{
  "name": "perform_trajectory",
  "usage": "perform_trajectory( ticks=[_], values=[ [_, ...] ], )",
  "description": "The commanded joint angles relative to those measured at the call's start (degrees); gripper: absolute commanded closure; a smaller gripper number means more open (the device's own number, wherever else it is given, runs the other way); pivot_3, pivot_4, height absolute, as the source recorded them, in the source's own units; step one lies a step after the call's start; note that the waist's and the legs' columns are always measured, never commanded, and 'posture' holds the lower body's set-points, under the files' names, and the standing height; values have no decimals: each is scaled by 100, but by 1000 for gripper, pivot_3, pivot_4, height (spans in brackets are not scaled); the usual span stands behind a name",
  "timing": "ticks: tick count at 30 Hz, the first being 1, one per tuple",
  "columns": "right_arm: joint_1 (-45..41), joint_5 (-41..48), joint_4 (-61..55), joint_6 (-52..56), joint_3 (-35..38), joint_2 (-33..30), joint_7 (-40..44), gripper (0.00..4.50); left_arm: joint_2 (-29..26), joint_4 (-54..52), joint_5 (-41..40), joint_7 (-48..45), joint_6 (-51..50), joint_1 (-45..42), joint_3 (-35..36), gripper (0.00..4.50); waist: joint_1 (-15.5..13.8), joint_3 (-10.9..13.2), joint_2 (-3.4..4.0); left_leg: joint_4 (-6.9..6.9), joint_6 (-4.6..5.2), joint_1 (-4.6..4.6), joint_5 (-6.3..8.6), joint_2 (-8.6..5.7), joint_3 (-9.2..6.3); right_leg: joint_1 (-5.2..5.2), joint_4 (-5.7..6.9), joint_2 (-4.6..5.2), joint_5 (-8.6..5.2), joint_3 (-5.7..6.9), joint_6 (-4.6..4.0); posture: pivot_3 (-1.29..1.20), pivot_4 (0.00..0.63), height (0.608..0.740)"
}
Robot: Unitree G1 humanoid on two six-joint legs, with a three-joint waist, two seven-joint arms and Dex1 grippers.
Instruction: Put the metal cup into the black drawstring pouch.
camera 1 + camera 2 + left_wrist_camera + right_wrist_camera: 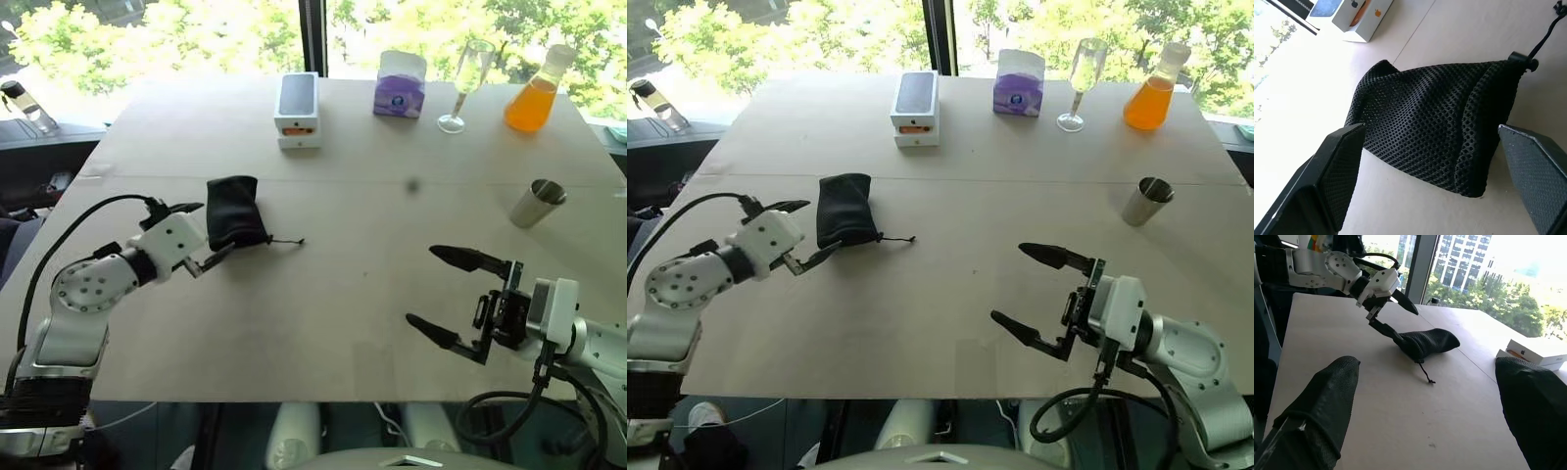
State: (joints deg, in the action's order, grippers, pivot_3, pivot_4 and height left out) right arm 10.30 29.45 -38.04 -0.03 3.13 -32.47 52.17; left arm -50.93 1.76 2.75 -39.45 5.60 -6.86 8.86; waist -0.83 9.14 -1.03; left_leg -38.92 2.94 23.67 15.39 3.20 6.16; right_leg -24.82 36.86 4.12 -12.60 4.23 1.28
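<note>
The black drawstring pouch (235, 211) lies flat on the left half of the table, its cord (284, 240) trailing to the right. My left gripper (216, 227) is open at the pouch's left end. In the left wrist view the mesh pouch (1440, 122) sits between the two spread fingers (1327, 181), with no clear gap on either side. The metal cup (537, 203) stands upright at the right side of the table. My right gripper (421, 285) hovers open and holds nothing, near the front edge, pointing left, well short of the cup.
Along the far edge stand a white box with a dark top (298, 110), a purple tissue pack (400, 88), a tall clear stemmed glass (470, 83) and a flask of orange liquid (534, 93). Bare tabletop (362, 274) lies between pouch and cup.
</note>
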Motion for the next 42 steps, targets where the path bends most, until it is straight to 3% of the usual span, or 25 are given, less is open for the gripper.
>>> perform_trajectory(
  ticks=[1, 4, 7, 11, 24, 35, 39, 42],
  values=[
    [30, -36, -215, -111, 26, 34, -128, 0, -102, 12, 671, 465, 473, -65, -125, 31, -1, 0, 0, 0, 1, 0, 0, -1, 0, 0, 0, 0, 0, 0, 0, 0, 150, 737],
    [41, -109, -162, -151, 49, 32, -195, 0, -77, 13, 976, 688, 670, -72, -217, 31, -1, -1, -1, 0, 2, 0, 1, 0, 0, 1, 0, 0, 0, 1, 1, 0, 150, 737],
    [96, -163, -125, -168, 77, 19, -236, 0, -102, -27, 1951, 1596, 1135, 32, -321, 31, -2, -1, -2, 0, 1, 0, 0, 0, -1, 1, 1, -1, 1, 2, 1, 0, 150, 737],
    [167, -297, 61, -271, 102, 57, -271, 0, 40, 80, 2385, 2251, 1364, 182, -300, 31, -1, -2, -3, 0, 2, 0, 1, 0, 0, 2, 1, 0, 1, 2, 2, 0, 150, 737],
    [244, -373, 89, -343, 59, 5, -282, 0, 192, 404, 2573, 2771, 1409, 82, -396, 31, -2, -6, -9, -10, 0, -1, -1, 0, -1, 4, 10, 0, 2, 5, 2, 0, 150, 737],
    [358, -471, 27, -359, 2, 32, -354, 0, 317, 395, 2433, 2564, 1145, -146, -522, 31, 0, -9, -11, -24, -7, -2, -5, 0, -4, 6, 23, 0, 2, 7, 3, 0, 150, 737],
    [381, -480, 10, -358, 2, 16, -369, 0, 331, 347, 2277, 2231, 957, -192, -572, 1559, 1, -10, -12, -28, -9, -2, -6, 0, -4, 6, 28, 0, 2, 7, 3, 0, 150, 737],
    [410, -488, 11, -373, 4, 5, -360, 0, 366, 230, 2133, 1973, 802, -243, -617, 3079, 1, -10, -13, -29, -9, -2, -6, 0, -4, 6, 30, 0, 2, 7, 3, 0, 150, 737]
  ],
)
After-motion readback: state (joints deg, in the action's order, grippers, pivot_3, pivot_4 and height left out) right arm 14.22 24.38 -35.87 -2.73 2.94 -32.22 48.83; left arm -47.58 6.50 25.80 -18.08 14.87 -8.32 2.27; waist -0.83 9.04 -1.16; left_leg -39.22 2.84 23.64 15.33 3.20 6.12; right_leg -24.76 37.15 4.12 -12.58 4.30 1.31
